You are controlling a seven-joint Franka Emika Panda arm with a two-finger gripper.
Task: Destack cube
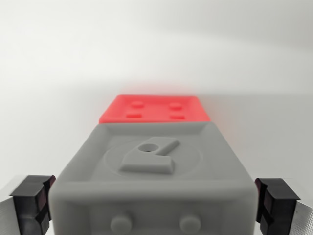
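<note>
At lower centre of the frame, filling most of the bottom half: grey cube (pixel 154 176), top face showing a raised emblem inside a circle, two round studs on the near face. Directly behind it, at mid-frame: red cube (pixel 155 109), four small raised marks on its top, near edge hidden by the grey one; whether touching or merely just beside cannot be told from this angle. Flanking the grey cube at the lower left and lower right corners: black fingertips (pixel 34 200) of the claw (pixel 155 203), spread wide, a sliver of space visible between each pad and the cube's sides, gripping nothing. Beyond and around: plain white tabletop (pixel 156 54), softly blurred toward the top of the frame.
</note>
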